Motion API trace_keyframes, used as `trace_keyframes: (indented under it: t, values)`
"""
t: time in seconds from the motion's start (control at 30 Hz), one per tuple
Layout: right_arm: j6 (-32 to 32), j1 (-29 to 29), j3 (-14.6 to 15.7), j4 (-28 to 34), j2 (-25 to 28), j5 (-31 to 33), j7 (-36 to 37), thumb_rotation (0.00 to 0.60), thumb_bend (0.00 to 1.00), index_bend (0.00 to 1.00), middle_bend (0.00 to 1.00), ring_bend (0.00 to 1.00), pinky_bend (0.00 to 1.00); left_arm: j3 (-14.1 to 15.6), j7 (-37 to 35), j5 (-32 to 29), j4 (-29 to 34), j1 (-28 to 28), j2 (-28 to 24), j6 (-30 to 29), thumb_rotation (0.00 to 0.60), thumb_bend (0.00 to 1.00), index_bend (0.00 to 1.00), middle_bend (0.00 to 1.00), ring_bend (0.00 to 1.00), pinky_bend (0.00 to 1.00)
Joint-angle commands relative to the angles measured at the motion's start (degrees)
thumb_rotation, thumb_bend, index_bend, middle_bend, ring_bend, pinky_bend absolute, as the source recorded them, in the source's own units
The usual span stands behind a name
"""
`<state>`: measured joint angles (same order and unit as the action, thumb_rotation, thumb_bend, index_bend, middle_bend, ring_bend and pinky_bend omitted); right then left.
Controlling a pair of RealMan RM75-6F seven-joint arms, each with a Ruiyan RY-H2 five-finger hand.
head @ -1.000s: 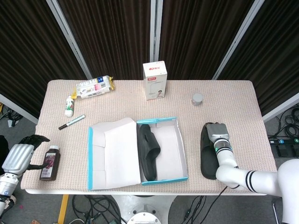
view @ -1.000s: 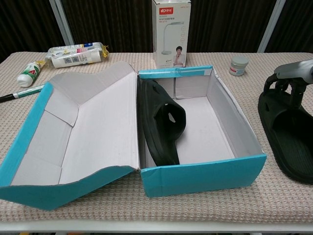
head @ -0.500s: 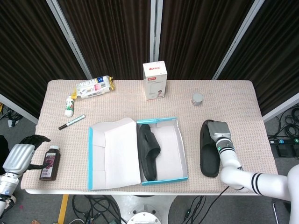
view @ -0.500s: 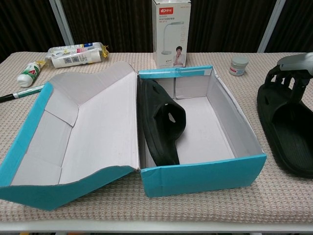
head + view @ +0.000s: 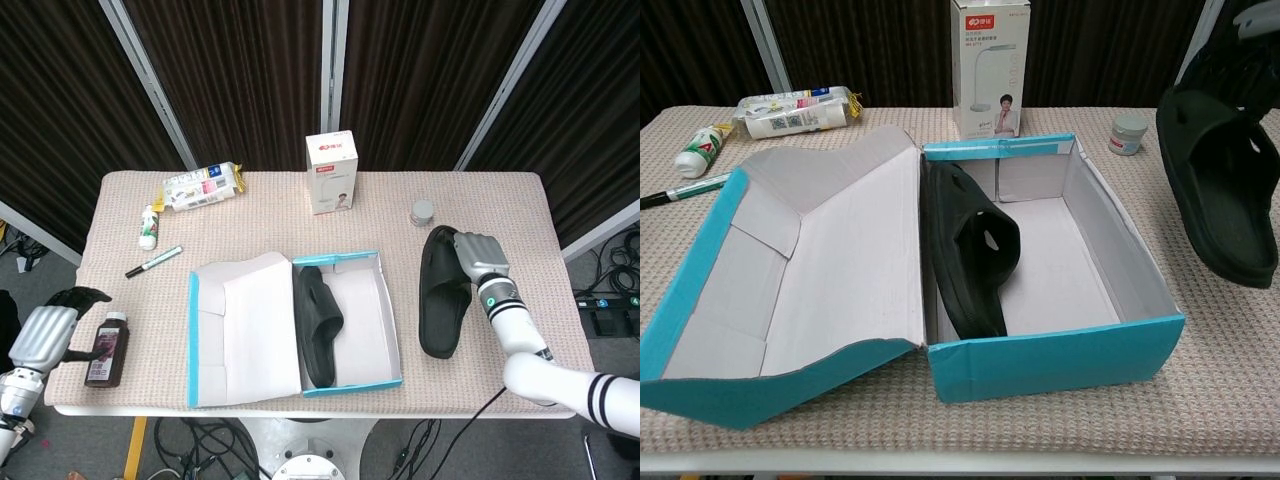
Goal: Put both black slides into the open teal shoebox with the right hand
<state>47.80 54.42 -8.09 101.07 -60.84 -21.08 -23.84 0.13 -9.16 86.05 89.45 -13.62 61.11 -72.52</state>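
Brown bottle (image 5: 106, 349) near front-left edge; marker (image 5: 153, 262), tube (image 5: 149, 227) (upright?), white carton (image 5: 332, 173) behind.

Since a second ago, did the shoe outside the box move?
Yes. The robot hand lifted the black slide off the table, toward the small jar and nearer the teal shoebox.

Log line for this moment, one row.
right hand: holds second slide lifted off table | first slide: in teal shoebox | left hand: idle beside brown bottle
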Motion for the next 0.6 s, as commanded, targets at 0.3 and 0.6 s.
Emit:
trace_keyframes:
  t: [0.3, 0.6]
  values:
    - [-10.9, -10.1, -12.5, 1.6, 4.7, -25.7, 27.1, 0.600, 0.24, 0.28, 0.42, 0.24, 0.40, -0.2, 0.9, 0.0, 1.5, -0.4, -0.5, 0.1, 0.600, 0.09, 0.28, 0.24, 0.16, 0.22]
    - [-11.7, -14.6, -14.8, -4.7, -3.8, -46.2, 48.9, 0.600, 0.24, 0.28, 0.42, 0.24, 0.40, -0.3, 1.1, -0.2, 1.8, -0.2, -0.5, -0.2, 0.600, 0.09, 0.28, 0.24, 0.16, 0.22]
